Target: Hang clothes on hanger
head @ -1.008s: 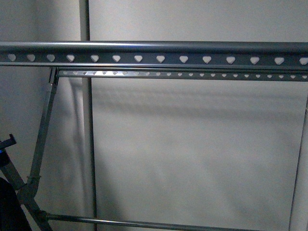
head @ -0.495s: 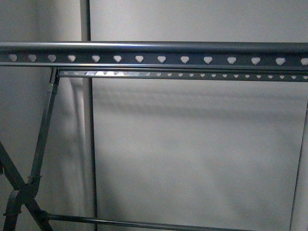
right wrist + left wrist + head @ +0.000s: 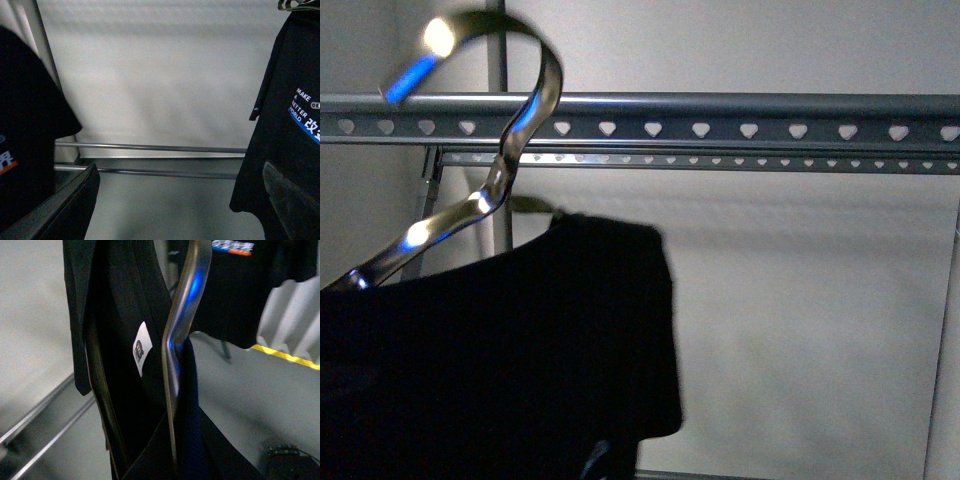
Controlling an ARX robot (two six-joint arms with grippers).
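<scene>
A black T-shirt (image 3: 500, 350) hangs on a chrome coat hanger (image 3: 520, 110) at the lower left of the front view. The hanger's hook reaches up across the grey rack's top rail (image 3: 740, 118) with heart-shaped holes, in front of it. In the left wrist view the chrome coat hanger (image 3: 175, 355) runs up beside the shirt (image 3: 120, 310) and its white label (image 3: 141, 347). My left gripper is shut on the hanger; its fingers are lost in dark cloth. My right gripper (image 3: 177, 210) is open and empty, low in front of the rack.
A second pierced rail (image 3: 740, 158) lies behind the first. In the right wrist view, a printed black shirt (image 3: 285, 125) hangs at one side and another (image 3: 25, 125) at the other, with low rack bars (image 3: 150, 148) between. A yellow floor line (image 3: 285, 356) shows.
The chrome coat hanger with the black shirt has come up into the front view from the lower left. Its hook now stands at the top rail's height.
</scene>
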